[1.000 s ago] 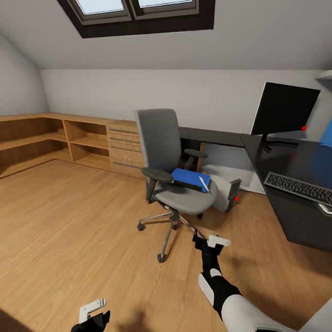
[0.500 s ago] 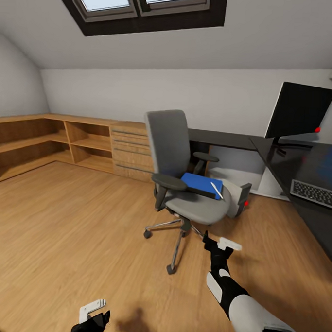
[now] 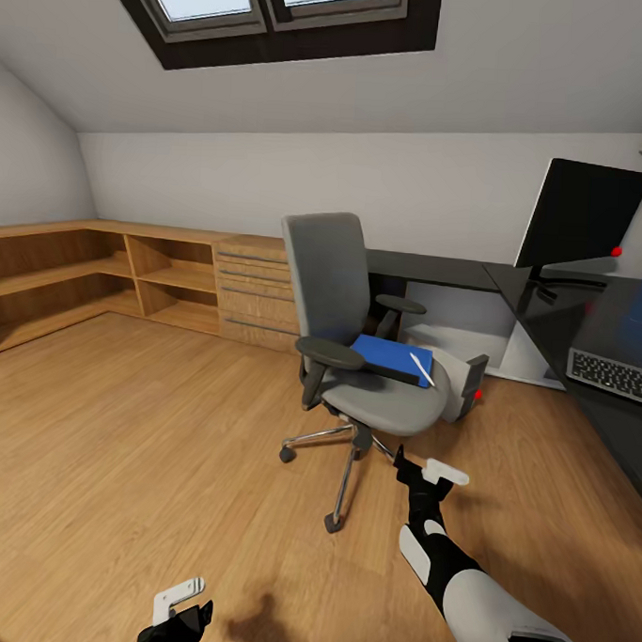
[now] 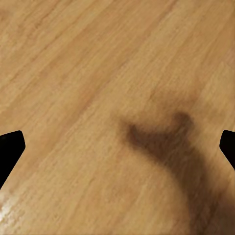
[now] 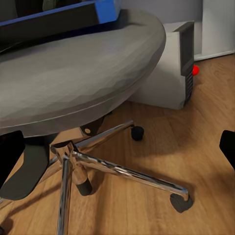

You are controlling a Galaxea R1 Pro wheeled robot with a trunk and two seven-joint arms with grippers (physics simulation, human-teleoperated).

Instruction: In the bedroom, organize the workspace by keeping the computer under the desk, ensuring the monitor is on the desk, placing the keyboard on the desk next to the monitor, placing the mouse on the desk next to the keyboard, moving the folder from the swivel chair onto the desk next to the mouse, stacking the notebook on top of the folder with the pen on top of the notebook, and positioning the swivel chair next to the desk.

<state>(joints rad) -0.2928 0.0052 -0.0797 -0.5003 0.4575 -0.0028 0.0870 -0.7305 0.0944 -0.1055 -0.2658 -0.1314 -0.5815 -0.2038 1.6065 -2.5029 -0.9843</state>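
The grey swivel chair (image 3: 357, 361) stands on the wood floor, a short way out from the black desk (image 3: 539, 295). On its seat lies the blue folder (image 3: 387, 351) with the white pen (image 3: 422, 369) on top. I cannot make out the notebook, and the mouse is out of view. The monitor (image 3: 585, 217) stands on the desk, and the keyboard (image 3: 612, 374) lies nearer me. The computer (image 3: 461, 377) sits on the floor behind the chair, by the desk. My right gripper (image 3: 424, 469) is open, low beside the chair's chrome base (image 5: 122, 171). My left gripper (image 3: 179, 610) hangs open over bare floor.
Low wooden shelves (image 3: 69, 280) and a wooden drawer chest (image 3: 252, 294) line the far wall to the left. A dark-framed skylight (image 3: 271, 8) sits in the sloped ceiling. Open wood floor (image 3: 145, 444) lies left of the chair.
The head camera has swung left, so the chair, desk and monitor sit further right in the picture. The things themselves have not moved. Both grippers stay open.
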